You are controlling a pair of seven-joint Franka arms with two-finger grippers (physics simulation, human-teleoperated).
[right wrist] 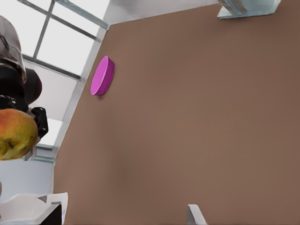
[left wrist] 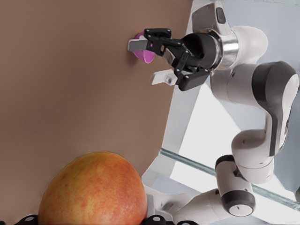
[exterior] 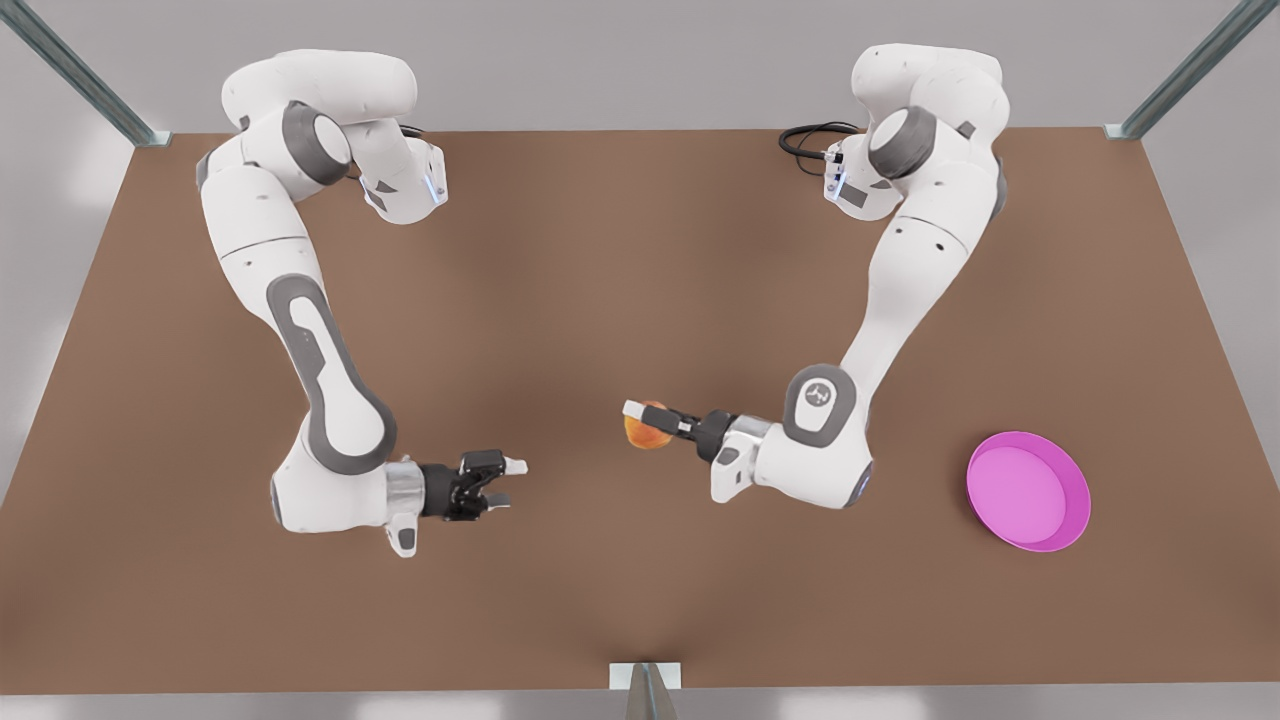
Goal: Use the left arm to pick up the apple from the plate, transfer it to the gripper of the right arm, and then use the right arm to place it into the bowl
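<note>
My left gripper (exterior: 655, 420), the slim black one, is closed on the apple (exterior: 646, 427) and holds it in the air above the brown table (exterior: 600, 300), toward the front view's left of the plate (exterior: 1028, 491). One pale finger (exterior: 640, 409) lies across the top of the apple in the front view; in my left wrist view the apple (left wrist: 93, 190) sits close to the lens, red-orange with yellow-green patches. My right gripper (exterior: 505, 482), the wider claw-like one, hovers farther from the plate than the apple does, on the same side of it, its fingers spread apart and gripping nothing. The two grippers face each other with a clear gap between them; neither touches the table. The left wrist view shows the right gripper (left wrist: 157, 61) beyond the apple, with the small pink-purple bowl (left wrist: 144, 52) partly hidden behind its fingers. In my right wrist view the apple (right wrist: 16, 133) appears with the plate (right wrist: 102, 76) lying well apart from it.
</note>
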